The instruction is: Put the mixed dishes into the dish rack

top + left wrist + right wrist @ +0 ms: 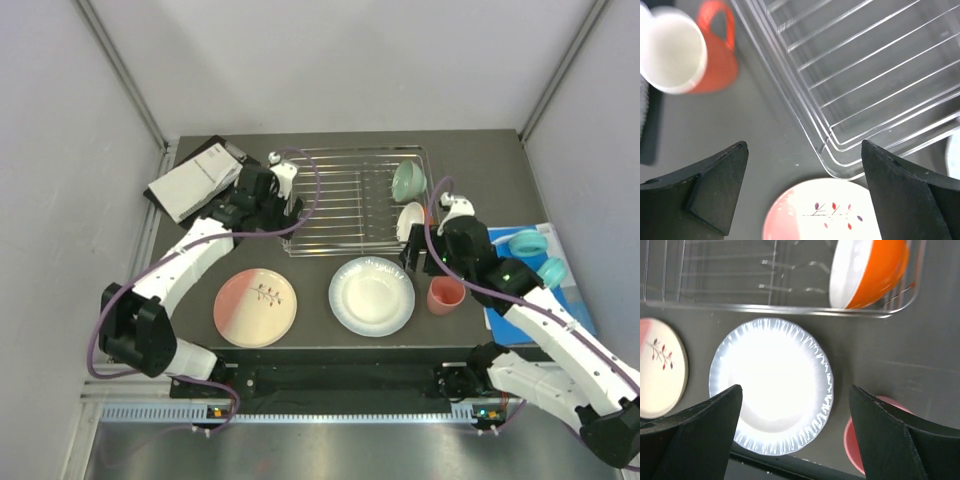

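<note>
Mug (715,62), orange, beside rack (790,100) in left-wrist cam; unseen in top cam

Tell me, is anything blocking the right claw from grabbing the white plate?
Nothing visible does. The right gripper hangs open near the white plate, with nothing between them. The salmon-pink cup sits off to the side, apart from the plate.

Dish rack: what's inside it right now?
The dish rack holds a mint green bowl and an orange, white-lined dish at its right end. The left gripper covers its left edge from above.
</note>
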